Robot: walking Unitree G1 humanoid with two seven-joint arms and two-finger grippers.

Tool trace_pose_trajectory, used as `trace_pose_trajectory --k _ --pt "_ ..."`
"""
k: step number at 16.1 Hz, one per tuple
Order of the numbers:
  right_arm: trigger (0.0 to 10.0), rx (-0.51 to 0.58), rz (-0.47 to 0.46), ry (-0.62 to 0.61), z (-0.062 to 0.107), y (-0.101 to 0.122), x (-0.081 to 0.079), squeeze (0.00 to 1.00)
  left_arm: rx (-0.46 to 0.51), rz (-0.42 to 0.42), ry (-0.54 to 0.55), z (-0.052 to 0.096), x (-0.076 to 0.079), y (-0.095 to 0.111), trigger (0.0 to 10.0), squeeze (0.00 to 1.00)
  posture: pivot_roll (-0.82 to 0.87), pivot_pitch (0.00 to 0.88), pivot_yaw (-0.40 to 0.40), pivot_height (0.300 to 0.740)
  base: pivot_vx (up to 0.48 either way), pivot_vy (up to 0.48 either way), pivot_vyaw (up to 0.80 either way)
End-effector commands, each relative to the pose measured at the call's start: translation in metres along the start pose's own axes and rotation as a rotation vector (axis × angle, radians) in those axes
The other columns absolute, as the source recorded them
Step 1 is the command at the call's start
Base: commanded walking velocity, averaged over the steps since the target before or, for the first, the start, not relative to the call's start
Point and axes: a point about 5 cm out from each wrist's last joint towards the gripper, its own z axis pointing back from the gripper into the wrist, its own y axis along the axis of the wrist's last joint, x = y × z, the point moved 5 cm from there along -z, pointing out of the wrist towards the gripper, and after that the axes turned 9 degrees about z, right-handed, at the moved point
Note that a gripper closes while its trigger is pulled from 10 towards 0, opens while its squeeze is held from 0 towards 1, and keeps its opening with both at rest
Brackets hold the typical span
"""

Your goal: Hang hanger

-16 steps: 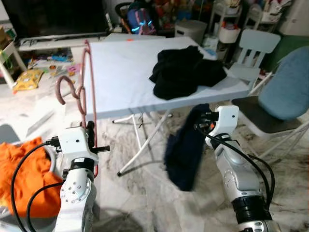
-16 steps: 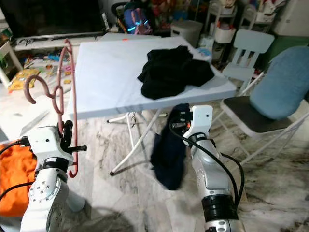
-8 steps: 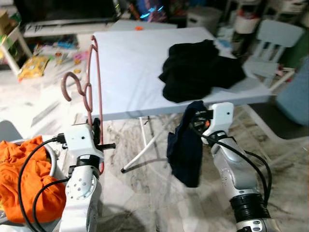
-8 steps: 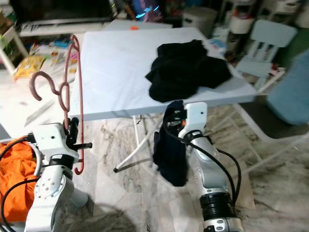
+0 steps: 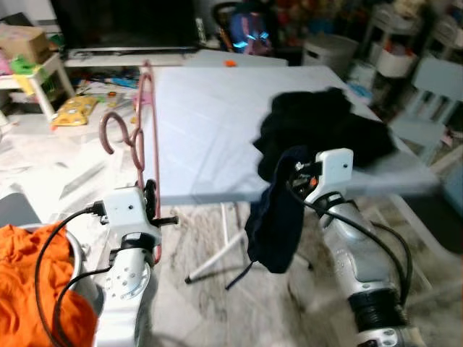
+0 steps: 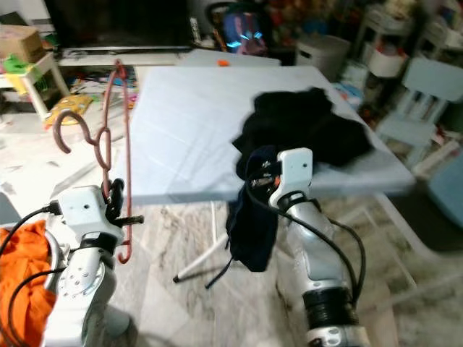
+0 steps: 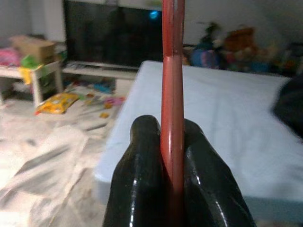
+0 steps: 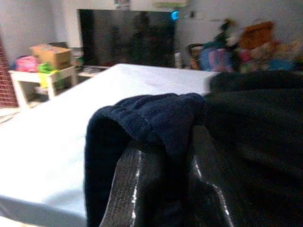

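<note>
From the head cameras, the left gripper (image 5: 150, 196) stands at near left, clamped on a red hanger (image 5: 148, 137) held upright, its hook (image 5: 116, 130) curling left beside the near-left corner of a pale blue folding table (image 5: 210, 123). At near right, the right gripper (image 5: 295, 172) pinches a dark navy garment (image 5: 275, 217) that dangles below the table's near edge. A heap of black clothing (image 5: 325, 130) lies on the tabletop just behind it. Orange cloth (image 5: 29, 282) sits at far near-left; a dark television (image 5: 123, 22) and scattered toys (image 5: 72, 108) fill the far floor.

In the left wrist view, two black fingers (image 7: 142, 179) close tightly around the hanger's red bar (image 7: 172, 94).

In the right wrist view, the fingers (image 8: 137, 189) grip a fold of the navy garment (image 8: 147, 118), the table (image 8: 71, 142) spreading behind.
</note>
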Motion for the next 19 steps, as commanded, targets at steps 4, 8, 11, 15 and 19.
trace_pose_trajectory --k 4,8,11,15,19 --pt "10.0 0.046 0.015 -0.010 -0.001 0.013 0.005 0.00 0.006 0.009 -0.023 -0.002 0.008 0.002 10.0 0.00 0.00 0.000 -0.019 0.740 0.401 0.000 0.00" --pt "10.0 0.048 0.016 -0.007 -0.002 0.014 0.005 0.00 0.006 0.010 -0.021 -0.002 0.009 0.002 10.0 0.00 0.00 0.000 -0.021 0.740 0.401 0.000 0.00" --pt "10.0 0.049 0.018 -0.003 -0.003 0.014 0.005 0.00 0.005 0.010 -0.019 -0.003 0.009 0.001 10.0 0.00 0.00 0.000 -0.024 0.740 0.402 0.000 0.00" --pt "10.0 0.055 0.031 0.009 -0.005 0.017 0.005 0.00 0.001 0.011 0.002 -0.003 0.008 0.000 10.0 0.00 0.00 0.000 -0.028 0.740 0.195 0.000 0.00" --pt "10.0 0.153 0.006 0.075 -0.049 0.061 -0.005 0.00 -0.007 0.010 0.008 -0.004 0.012 -0.004 10.0 0.00 -0.01 0.000 -0.043 0.740 0.000 0.000 0.00"
